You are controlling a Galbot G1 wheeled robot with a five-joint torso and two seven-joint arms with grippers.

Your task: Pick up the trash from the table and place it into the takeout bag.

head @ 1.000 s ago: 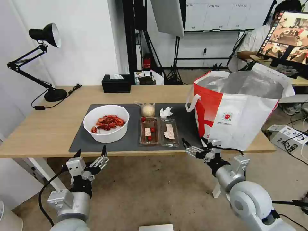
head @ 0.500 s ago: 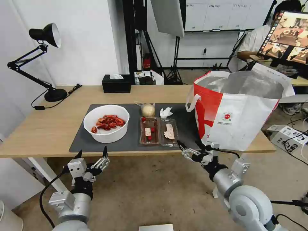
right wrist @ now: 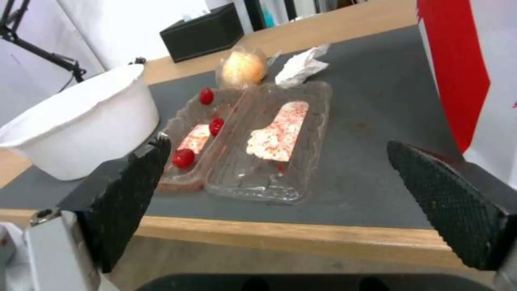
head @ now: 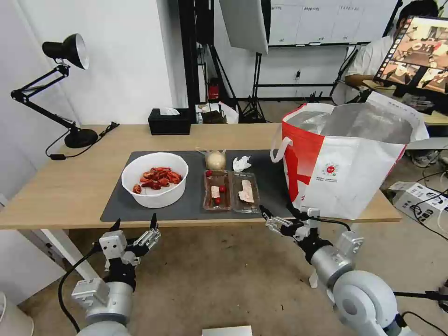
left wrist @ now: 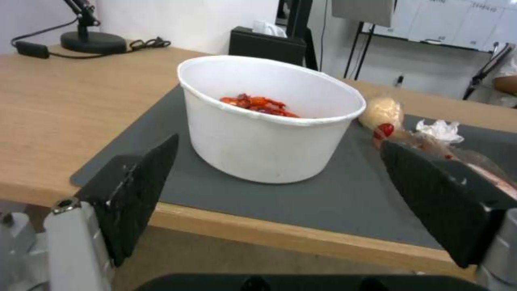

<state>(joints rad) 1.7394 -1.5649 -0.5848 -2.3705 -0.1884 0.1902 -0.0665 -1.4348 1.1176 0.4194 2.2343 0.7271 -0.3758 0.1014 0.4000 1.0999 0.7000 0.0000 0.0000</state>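
Note:
On the table (head: 70, 186) lies a dark grey mat (head: 193, 205) that carries the trash. A white bowl of red crayfish shells (head: 155, 179) sits at the mat's left, also seen as the bowl (left wrist: 269, 129). A clear two-part tray of scraps (head: 231, 191) lies mid-mat, the tray (right wrist: 258, 137) in the right wrist view. Behind it are a beige knotted bag (head: 215, 160) and a crumpled tissue (head: 241, 163). The takeout bag (head: 345, 158) stands open at the right. My left gripper (head: 134, 221) hangs open in front of the table's edge, facing the bowl. My right gripper (head: 277, 210) is open, level with the edge, facing the tray.
A black tissue box (head: 169, 122) stands at the table's back edge. A black desk lamp (head: 65, 51) with its cable occupies the back left corner. A monitor (head: 420, 51) and a seated person are beyond the bag. Bare floor lies under both arms.
The right gripper has shifted slightly left along the table's front edge. The left gripper has dipped a little. Nothing on the table has moved.

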